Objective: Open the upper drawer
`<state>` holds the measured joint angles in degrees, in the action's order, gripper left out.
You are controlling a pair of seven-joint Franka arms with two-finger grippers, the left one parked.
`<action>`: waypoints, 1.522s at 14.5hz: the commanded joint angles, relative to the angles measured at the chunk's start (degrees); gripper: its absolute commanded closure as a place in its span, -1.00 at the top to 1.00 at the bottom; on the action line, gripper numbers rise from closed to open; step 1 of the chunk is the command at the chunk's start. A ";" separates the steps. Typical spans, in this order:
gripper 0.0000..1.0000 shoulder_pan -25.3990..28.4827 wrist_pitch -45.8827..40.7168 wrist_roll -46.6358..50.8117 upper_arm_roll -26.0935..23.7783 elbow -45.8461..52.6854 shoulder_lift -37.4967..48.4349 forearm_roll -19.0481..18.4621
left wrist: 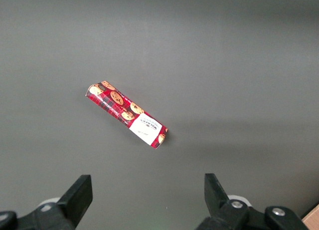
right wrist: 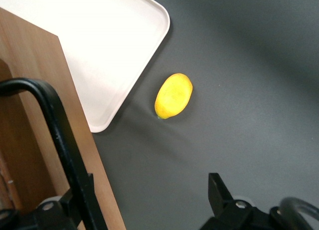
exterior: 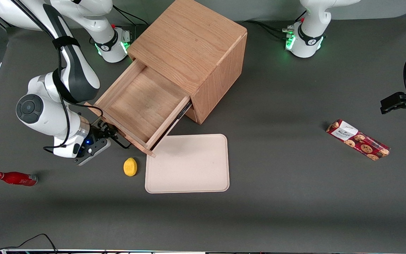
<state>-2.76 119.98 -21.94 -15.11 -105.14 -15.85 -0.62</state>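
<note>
The upper drawer (exterior: pixel 143 102) of the oak cabinet (exterior: pixel 189 46) stands pulled far out, showing its bare light-wood inside. Its thin black wire handle (exterior: pixel 120 140) is on the drawer front, facing the working arm. My right gripper (exterior: pixel 109 135) is at that handle, well above the table. In the right wrist view the handle (right wrist: pixel 54 135) runs across the drawer front (right wrist: pixel 35 70) right beside one finger (right wrist: pixel 79 197), and the gripper (right wrist: pixel 148 202) is open wide with nothing between the fingers. The lower drawer is hidden under the upper one.
A yellow lemon (exterior: pixel 130 166) (right wrist: pixel 173 95) lies on the table near the gripper, beside a beige tray (exterior: pixel 187 163) (right wrist: pixel 99 50) in front of the drawer. A red bottle (exterior: pixel 15 178) lies toward the working arm's end. A cookie pack (exterior: pixel 358 139) (left wrist: pixel 127 114) lies toward the parked arm's end.
</note>
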 commanded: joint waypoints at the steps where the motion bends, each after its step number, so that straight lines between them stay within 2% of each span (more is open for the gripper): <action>1: 1.00 -0.14 -2.90 -0.03 0.52 2.83 -0.85 -2.46; 9: 1.00 0.12 -10.72 -0.03 0.43 7.05 0.38 -1.93; 13: 1.00 -0.05 -12.40 1.72 0.69 7.67 4.94 -1.93; 18: 1.00 -0.06 -14.07 11.38 7.27 7.50 11.80 -1.67; 20: 1.00 0.12 -16.44 11.83 10.17 7.41 14.17 -1.06; 22: 1.00 0.47 -18.20 12.88 13.86 7.15 16.54 2.97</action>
<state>-3.13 103.61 -11.80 -4.44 -96.87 -2.47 -0.75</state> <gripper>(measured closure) 0.000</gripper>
